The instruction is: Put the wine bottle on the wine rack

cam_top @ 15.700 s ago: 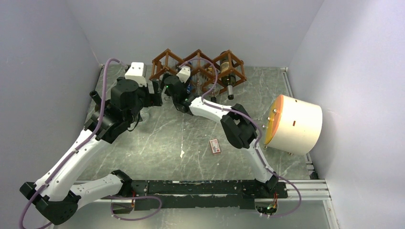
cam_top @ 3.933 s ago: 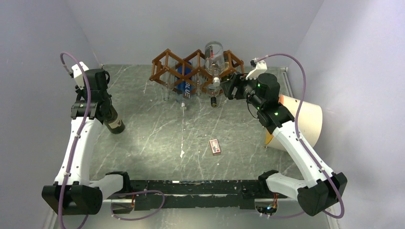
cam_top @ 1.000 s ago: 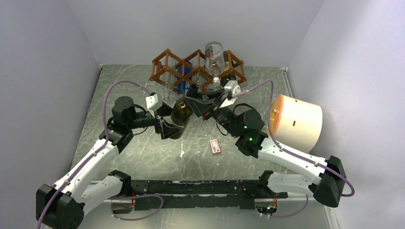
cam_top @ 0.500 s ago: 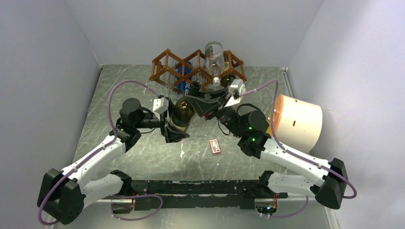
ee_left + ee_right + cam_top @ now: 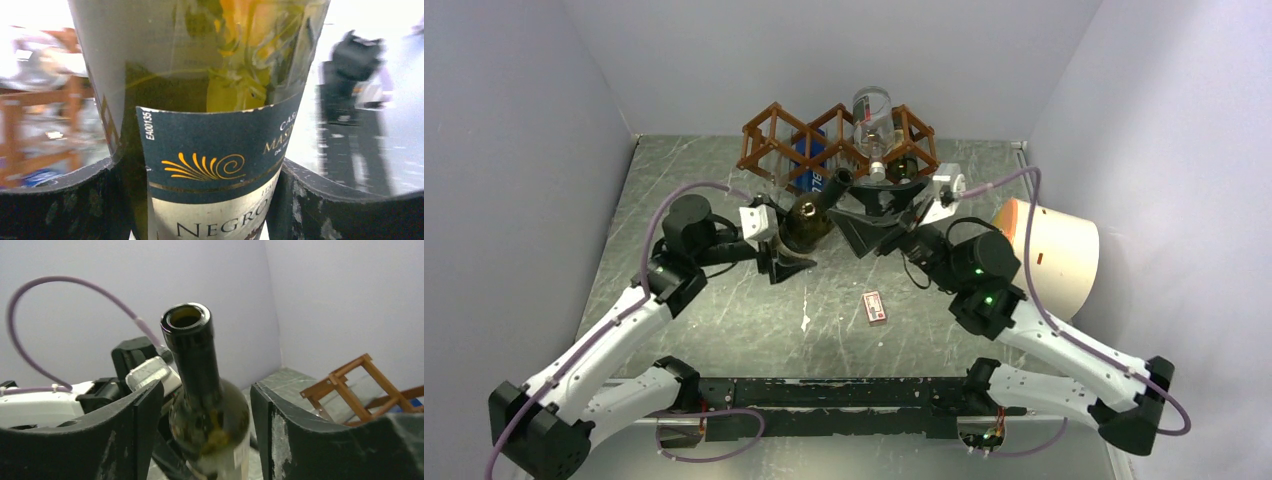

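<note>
A dark green wine bottle [image 5: 807,222] with a dark blue and white label hangs tilted above the table, its open neck [image 5: 190,340] rising toward the rack. My left gripper [image 5: 789,247] is shut on its body; in the left wrist view the bottle [image 5: 210,165] fills the gap between both pads [image 5: 65,200]. My right gripper [image 5: 876,216] stands open just off the bottle's neck, with a gap on each side in the right wrist view [image 5: 205,388]. The reddish-brown wine rack [image 5: 774,108] stands at the back, just beyond the neck, and shows at the right of the right wrist view [image 5: 350,380].
The rack holds a clear bottle [image 5: 874,125], a blue-labelled bottle [image 5: 811,168] and a dark bottle [image 5: 906,166]. A cream cylinder with an orange face [image 5: 1049,260] lies at the right. A small red and white box [image 5: 876,307] lies mid-table. Walls close in on three sides.
My right gripper has opened off the bottle's neck and drawn back to the right. The left gripper has closed on the bottle's body and carried it a little toward the rack.
</note>
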